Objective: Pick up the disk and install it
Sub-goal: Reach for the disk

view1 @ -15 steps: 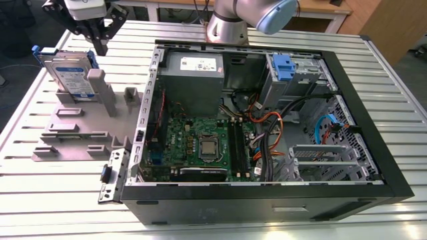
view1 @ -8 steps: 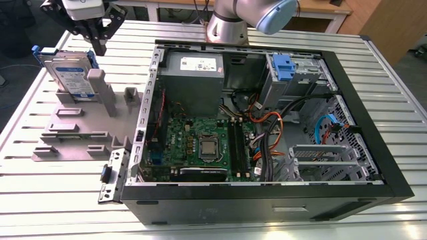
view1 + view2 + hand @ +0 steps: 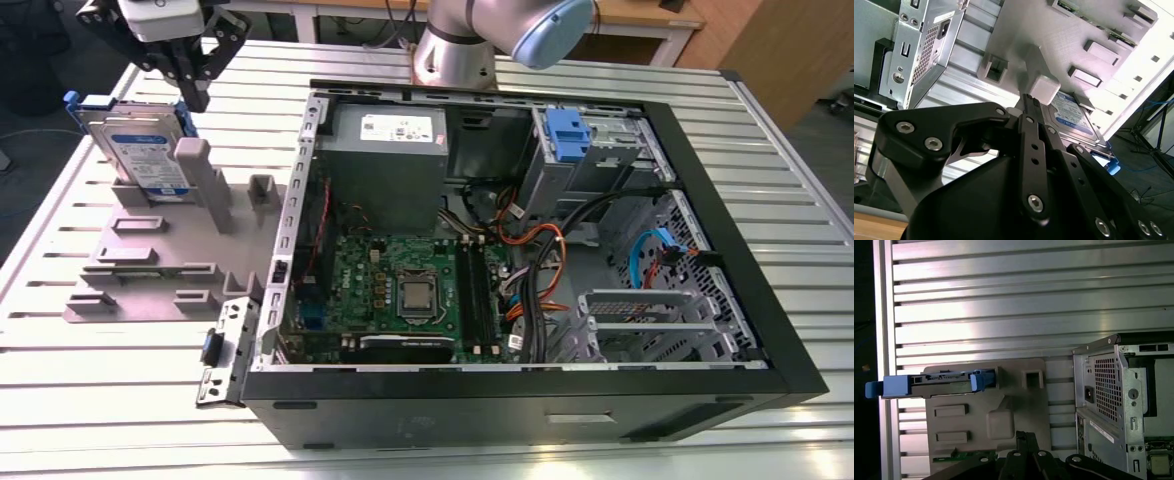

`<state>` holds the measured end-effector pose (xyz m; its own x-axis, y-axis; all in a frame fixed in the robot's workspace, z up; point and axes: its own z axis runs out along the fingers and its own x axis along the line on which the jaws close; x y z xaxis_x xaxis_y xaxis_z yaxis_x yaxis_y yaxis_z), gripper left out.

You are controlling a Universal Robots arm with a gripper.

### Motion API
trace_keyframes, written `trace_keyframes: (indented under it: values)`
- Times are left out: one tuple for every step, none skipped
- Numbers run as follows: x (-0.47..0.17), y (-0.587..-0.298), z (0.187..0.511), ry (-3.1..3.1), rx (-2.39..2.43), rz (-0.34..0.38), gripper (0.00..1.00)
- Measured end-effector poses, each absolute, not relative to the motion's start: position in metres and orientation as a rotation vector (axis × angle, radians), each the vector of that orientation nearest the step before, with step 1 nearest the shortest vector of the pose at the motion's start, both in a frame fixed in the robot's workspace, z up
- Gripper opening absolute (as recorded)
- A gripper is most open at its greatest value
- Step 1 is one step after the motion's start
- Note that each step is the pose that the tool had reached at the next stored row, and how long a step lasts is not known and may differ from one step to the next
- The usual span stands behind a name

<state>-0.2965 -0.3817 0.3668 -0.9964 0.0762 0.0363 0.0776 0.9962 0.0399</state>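
Nearest in the exterior view, the black wall of an open computer case [image 3: 467,415], lying on its side on a ribbed metal table [image 3: 120,410]. Just behind that wall, inside, a green circuit board [image 3: 387,260] with a square chip socket [image 3: 418,297] near its middle. To the exterior view's right of the board, a tangle of orange and black cables [image 3: 534,245]. Farther back in the case, a grey power box [image 3: 387,150] with a white sticker. Beside it, toward the exterior view's right, a blue bracket [image 3: 567,135] in the metal drive bay.

Outside the case, to the exterior view's left, a grey plastic stand [image 3: 147,265] flat on the table, with raised blocks and slots. At its far end, the disk [image 3: 138,150]: standing on edge in a slot, blue frame around it, label side turned toward the near end of the stand. Not in the case. Seen edge-on in the first wrist view, the disk [image 3: 939,384]. Seen by its labelled face behind a grey post in the second wrist view, the disk [image 3: 1074,117].

Above that far end, the claw [image 3: 198,98], just beside the disk's top corner on the side toward the case. Black fingers pressed together at the tips, pinching nothing. Cannot tell whether the tips touch the blue frame. In both wrist views, the claw [image 3: 1026,100] [image 3: 1021,436] poised over the stand [image 3: 1019,405].

Farthest back, behind the case, the grey arm [image 3: 454,55].
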Motion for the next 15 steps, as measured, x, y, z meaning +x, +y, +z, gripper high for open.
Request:
trace_keyframes:
  values:
    - [-0.2965, -0.3817, 0.3667, -3.104, -0.12, -0.064, 0.11]
    - [-0.2966, -0.3817, 0.3668, -3.104, -0.12, -0.064, 0.11]
    - [-0.2966, -0.3817, 0.3667, -3.104, -0.12, -0.064, 0.11]
    - [-0.2966, -0.3817, 0.3667, -3.104, -0.12, -0.064, 0.11]
    - [-0.2966, -0.3817, 0.3667, -3.104, -0.12, -0.064, 0.11]
    - [-0.2966, -0.3817, 0.3667, -3.104, -0.12, -0.064, 0.11]
    - [-0.2966, -0.3817, 0.3667, -3.104, -0.12, -0.064, 0.11]
    - [-0.2966, -0.3817, 0.3667, -3.104, -0.12, -0.064, 0.11]
    - [-0.2967, -0.3817, 0.3667, -3.104, -0.12, -0.064, 0.11]
    - [-0.297, -0.3817, 0.3667, -3.104, -0.12, -0.064, 0.11]
    - [-0.2979, -0.3817, 0.3667, -3.104, -0.12, -0.064, 0.11]
    - [-0.2993, -0.3816, 0.3667, -3.104, -0.12, -0.064, 0.11]
    - [-0.3006, -0.3815, 0.3667, -3.104, -0.12, -0.064, 0.11]
    - [-0.3021, -0.3812, 0.3667, -3.104, -0.12, -0.064, 0.11]
    - [-0.3035, -0.3808, 0.3667, -3.104, -0.12, -0.064, 0.11]
